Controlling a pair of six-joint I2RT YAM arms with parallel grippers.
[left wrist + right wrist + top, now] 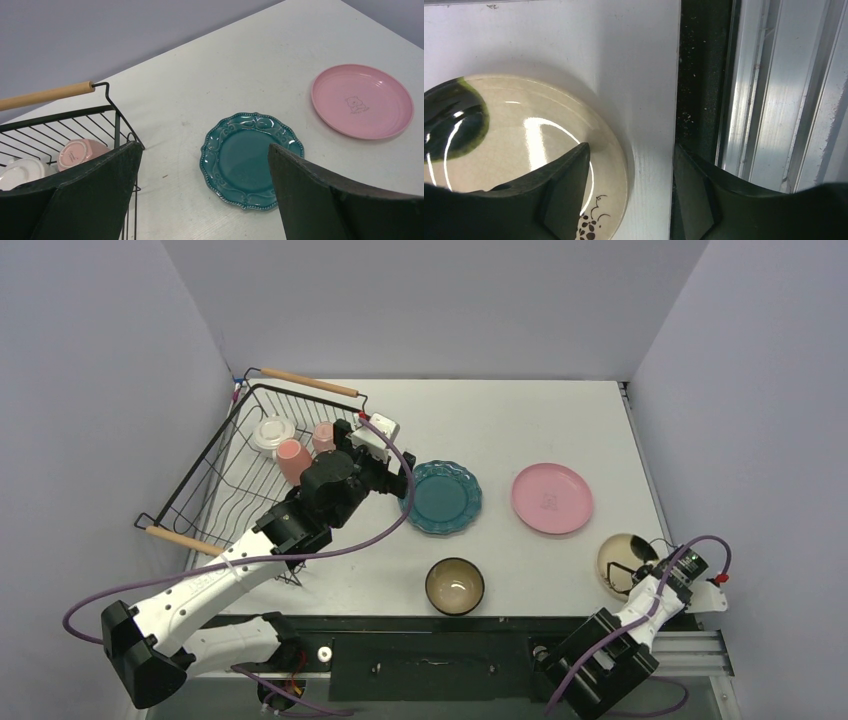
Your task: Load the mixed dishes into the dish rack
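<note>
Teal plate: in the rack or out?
Out. The teal scalloped plate lies flat on the table, right of the dish rack, with the open left gripper beside it.

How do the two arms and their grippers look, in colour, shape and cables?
Both arms have white link shells and black joint housings. A purple cable runs loosely along the left arm and the right arm. The left gripper and right gripper have broad, dark, tapering fingers. Each wrist carries a white camera mount.
</note>
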